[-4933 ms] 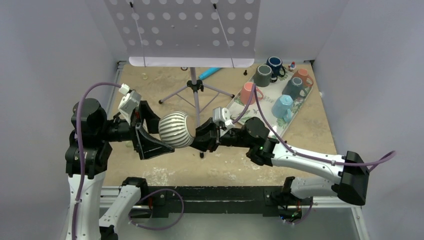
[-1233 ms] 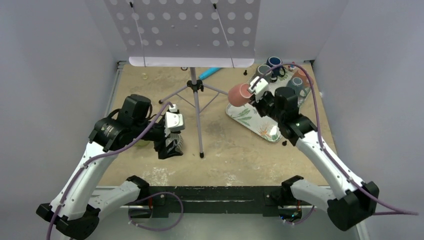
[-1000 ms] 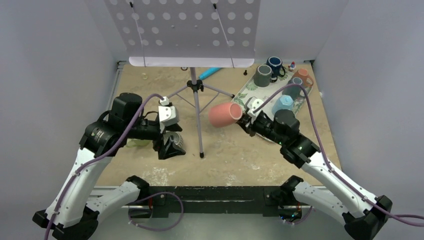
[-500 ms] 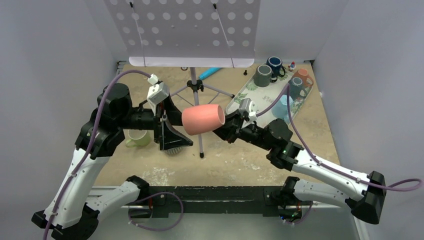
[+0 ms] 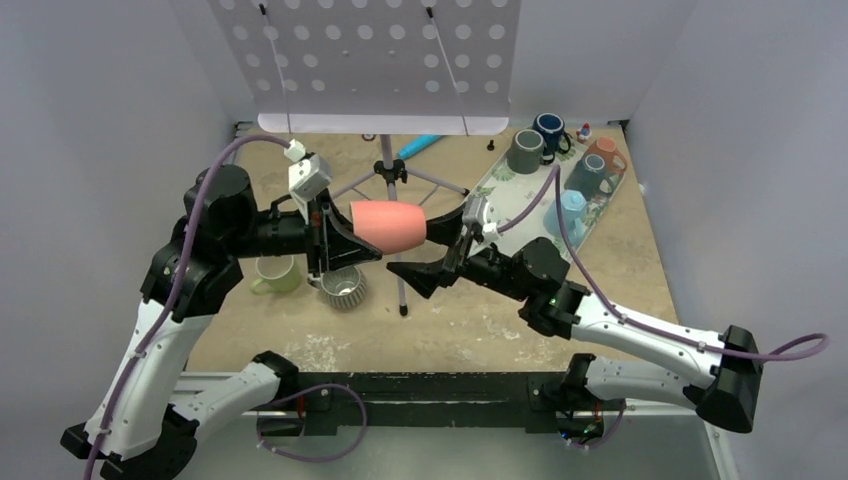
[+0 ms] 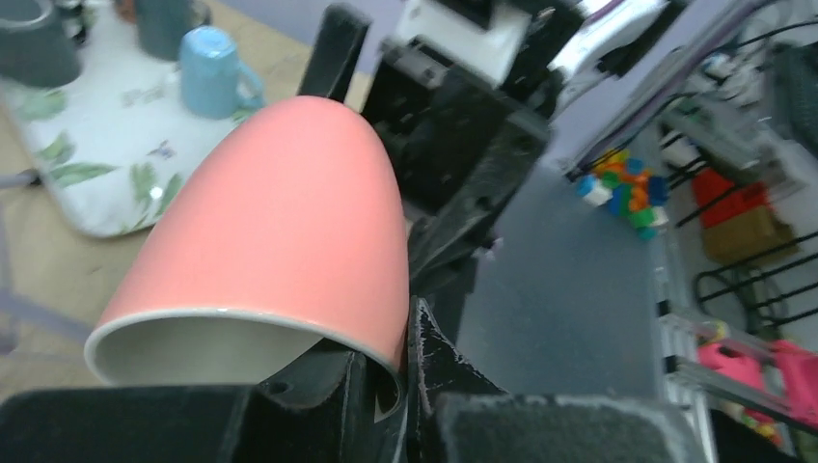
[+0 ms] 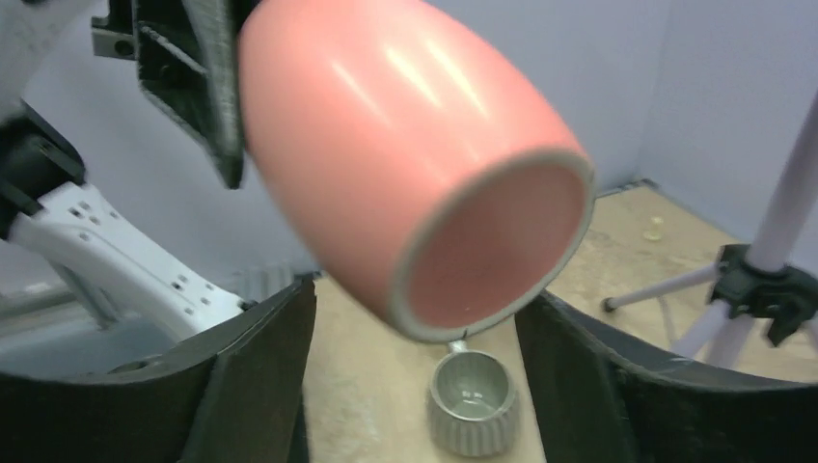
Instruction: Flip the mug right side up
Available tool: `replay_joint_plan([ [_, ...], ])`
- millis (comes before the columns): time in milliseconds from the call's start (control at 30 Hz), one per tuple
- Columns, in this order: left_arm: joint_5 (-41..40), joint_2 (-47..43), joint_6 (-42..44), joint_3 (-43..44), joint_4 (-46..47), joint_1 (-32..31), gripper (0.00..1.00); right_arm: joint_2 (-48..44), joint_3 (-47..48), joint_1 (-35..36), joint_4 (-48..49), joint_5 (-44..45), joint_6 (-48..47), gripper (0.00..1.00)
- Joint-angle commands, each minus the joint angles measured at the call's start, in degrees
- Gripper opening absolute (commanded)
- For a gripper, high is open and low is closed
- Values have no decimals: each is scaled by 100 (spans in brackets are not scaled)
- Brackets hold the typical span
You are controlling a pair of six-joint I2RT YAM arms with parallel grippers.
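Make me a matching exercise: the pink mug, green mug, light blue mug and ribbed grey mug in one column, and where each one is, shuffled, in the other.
Column one:
1. pink mug
2. green mug
3. light blue mug
4. ribbed grey mug

Column two:
A. on the leaf-print tray
B. held in the air, lying on its side
C. on the table, close by the left arm
D. on the table, between the green mug and the music stand pole

Pairs: 1-B, 2-C, 3-A, 4-D

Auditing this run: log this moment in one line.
pink mug: sideways, midair | left hand: shut on rim | right hand: open
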Motion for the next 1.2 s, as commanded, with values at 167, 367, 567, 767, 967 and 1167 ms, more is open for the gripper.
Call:
replay_joint_plan([
  [167,-3861,-96,4784,248,-4092,22,0,-1229,-122,27,-2106,1284,-505,98],
  [367,-5712,184,5671,-291,-3888,1482,0,-1441,-213,8,-2900,2147,-768,99],
  [567,-5457,1517,6492,-250,-3558,3156,0,-1402,-375,-520,-3162,2472,-607,99],
  [767,-5558,3672,6439,792,-3046,4331,0,-1225,-478,-1403,-3255,2055,-431,99],
  [967,-5126,5413,6347,1898,-3662,4539,0,-916,-423,-1607,-3306,2052,-560,99],
  [1167,-5020,6187,6340,1721,-3428,4538,0,-990,-577,-2114,-3317,2021,-508,99],
])
